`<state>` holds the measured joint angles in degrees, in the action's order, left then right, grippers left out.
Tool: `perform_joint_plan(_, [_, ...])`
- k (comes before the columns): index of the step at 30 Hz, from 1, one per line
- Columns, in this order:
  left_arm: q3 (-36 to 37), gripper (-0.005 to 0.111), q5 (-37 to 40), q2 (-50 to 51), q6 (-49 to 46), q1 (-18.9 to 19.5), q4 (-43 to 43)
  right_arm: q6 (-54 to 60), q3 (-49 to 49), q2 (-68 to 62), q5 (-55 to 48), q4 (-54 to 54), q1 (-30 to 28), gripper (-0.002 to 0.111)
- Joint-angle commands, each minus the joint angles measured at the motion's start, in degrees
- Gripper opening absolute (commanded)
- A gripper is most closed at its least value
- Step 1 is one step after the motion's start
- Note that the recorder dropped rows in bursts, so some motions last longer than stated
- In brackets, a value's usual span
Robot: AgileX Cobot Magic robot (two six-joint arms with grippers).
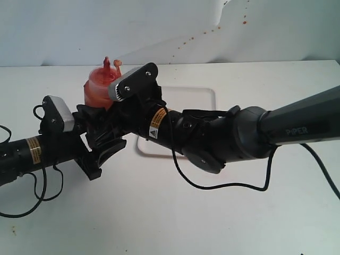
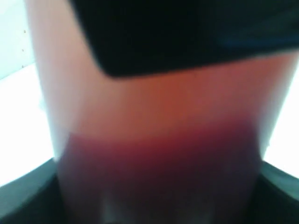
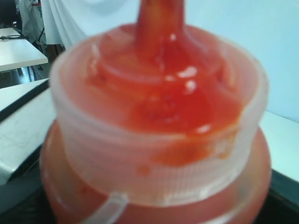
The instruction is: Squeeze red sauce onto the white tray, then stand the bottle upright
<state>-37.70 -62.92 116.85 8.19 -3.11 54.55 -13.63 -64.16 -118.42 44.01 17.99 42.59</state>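
Observation:
The bottle [image 1: 96, 90] is held nozzle-up above the table, left of the white tray [image 1: 197, 101], with red sauce [image 3: 173, 102] smeared over its cap and nozzle. My left gripper [image 1: 98, 137] comes in from the left and closes round the lower body. The bottle's red-brown wall [image 2: 159, 144] fills the left wrist view between dark fingers [image 2: 23, 200]. My right gripper [image 1: 114, 114] reaches across the tray and holds the upper body. The cap and tether [image 3: 159, 140] fill the right wrist view. I see no sauce drops on the visible part of the tray; the right arm hides a band from its far left to its near right.
The right arm [image 1: 239, 133] lies over the tray's front edge. A black cable [image 1: 223, 186] loops on the white table below it. More cable [image 1: 32, 202] hangs by the left arm. Small brown-red specks [image 1: 244, 22] dot the pale backdrop.

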Motion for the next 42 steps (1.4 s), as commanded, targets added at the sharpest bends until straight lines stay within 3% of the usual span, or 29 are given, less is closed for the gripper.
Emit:
perform_joint_plan(1, [0.0, 0.000, 4.5, -0.7, -0.9, -0.1, 1.5, -0.3, -0.3, 0.2, -3.8, 1.6, 0.3, 0.000])
perform_joint_plan(12, [0.0, 0.000, 8.1, -0.7, -0.9, -0.1, -1.9, -0.5, -0.3, 0.1, -6.3, 1.6, 0.3, 0.000])
perform_joint_plan(26, [0.2, 0.000, 19.6, -1.2, -0.5, -0.1, -1.8, -2.2, -0.6, 0.1, -12.3, 2.3, 4.8, 0.000])
perform_joint_plan(32, [0.2, 0.002, 20.3, -1.5, 1.0, -0.1, -1.8, -2.2, -0.6, 0.1, -12.4, 2.3, 5.0, 0.000])
perform_joint_plan(38, [0.2, 0.017, 20.3, -1.5, 1.1, -0.1, -1.8, -2.2, -0.6, 0.1, -11.6, 2.2, 5.0, 0.000])
perform_joint_plan(42, [0.2, 0.046, 20.3, -1.5, 2.3, -0.1, -1.8, -2.2, -0.6, 0.1, -10.1, 2.2, 5.0, 0.000])
